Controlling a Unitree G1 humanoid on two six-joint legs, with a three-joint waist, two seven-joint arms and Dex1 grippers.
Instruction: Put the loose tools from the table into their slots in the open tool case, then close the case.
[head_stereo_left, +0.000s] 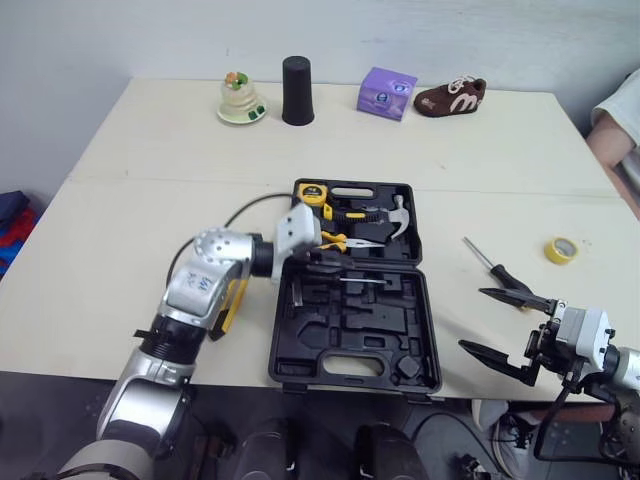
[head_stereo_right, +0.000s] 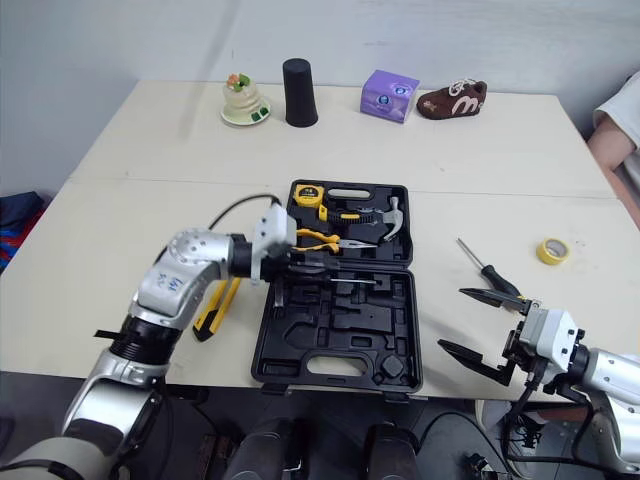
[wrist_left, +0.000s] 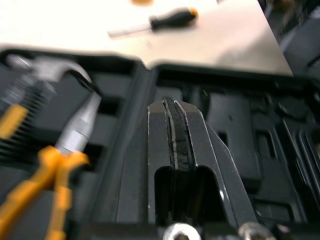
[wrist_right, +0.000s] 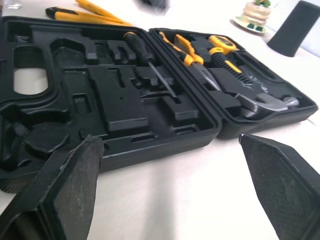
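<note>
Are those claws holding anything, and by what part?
Nothing is held: left gripper is shut empty over the case, right gripper open and empty.

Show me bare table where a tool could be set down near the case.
Widest bare stretch: between the tool case and the back row from black cup to shoe. Also left of the utility knife. Crowded right: screwdriver, tape roll, open right gripper.

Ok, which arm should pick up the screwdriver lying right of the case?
Right. The right claw is open, close by the screwdriver; the left claw is shut over the tool case, farther from it.
</note>
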